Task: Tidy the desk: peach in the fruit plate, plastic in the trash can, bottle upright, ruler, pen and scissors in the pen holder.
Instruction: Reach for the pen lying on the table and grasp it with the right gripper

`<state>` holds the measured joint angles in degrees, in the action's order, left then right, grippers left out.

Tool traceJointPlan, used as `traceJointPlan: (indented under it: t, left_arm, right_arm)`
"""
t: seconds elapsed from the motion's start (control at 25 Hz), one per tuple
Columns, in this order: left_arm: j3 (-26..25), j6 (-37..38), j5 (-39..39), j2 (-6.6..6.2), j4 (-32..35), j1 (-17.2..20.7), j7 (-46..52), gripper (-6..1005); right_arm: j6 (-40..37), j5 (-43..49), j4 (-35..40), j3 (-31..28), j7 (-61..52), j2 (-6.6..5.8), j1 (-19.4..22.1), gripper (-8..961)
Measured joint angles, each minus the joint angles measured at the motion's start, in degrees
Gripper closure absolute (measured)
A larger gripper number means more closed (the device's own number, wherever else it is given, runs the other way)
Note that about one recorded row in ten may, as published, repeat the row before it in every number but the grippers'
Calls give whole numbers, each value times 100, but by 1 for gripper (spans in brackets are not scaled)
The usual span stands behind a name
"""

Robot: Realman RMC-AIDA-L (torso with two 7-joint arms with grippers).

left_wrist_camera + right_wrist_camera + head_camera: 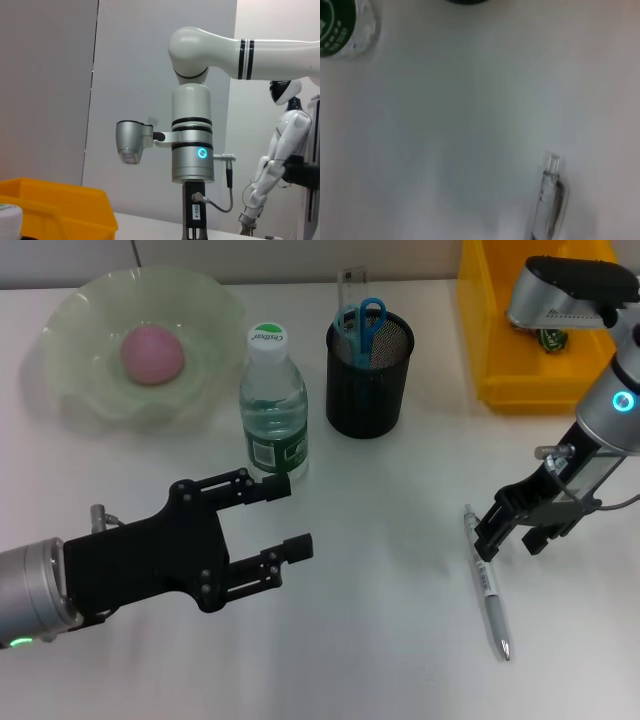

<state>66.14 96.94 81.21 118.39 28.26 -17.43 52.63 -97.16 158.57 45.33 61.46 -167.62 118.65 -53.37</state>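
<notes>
Step in hand, by my reading: the pen pickup; the clear-barrelled ballpoint pen (pixel 488 585) is lying flat on the white surface (pixel 380 640) at about 4 o'clock in the head view, tip pointing toward 6, cap end toward 12; the right tool (pixel 510 532) is sitting just over the pen's cap end, its jaws part open; the left tool (pixel 282 515) is hovering jaws wide and empty at 8 o'clock, its upper finger just beside the upright clear plastic water bottle with green label (pixel 272 405); looks idle.

Doing it well: centre the right tool across the barrel, not the very end; come straight down; close across the thin axis so it isn't rolling away; lift clear before swinging.

Target is the black mesh pen holder (pixel 369 375) at 12 o'clock, already holding blue-handled scissors (pixel 366 322) and a clear ruler (pixel 350 288); tilt the pen upright and enter beside them; avoid clipping the bottle just beside the holder.

Pink peach (pixel 152 353) is sitting in the pale green scalloped glass plate (pixel 80 320) at 10 o'clock; yellow plastic bin (pixel 490 340) at 1 o'clock.
</notes>
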Motion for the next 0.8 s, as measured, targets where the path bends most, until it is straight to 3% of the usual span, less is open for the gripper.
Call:
traceJointPlan:
  t: [0.8]
  left_arm:
    - [-58,-47,0,0,-5,-9,1,376]
  right_arm:
    - [626,113,-493,43,-54,56,-286,344]
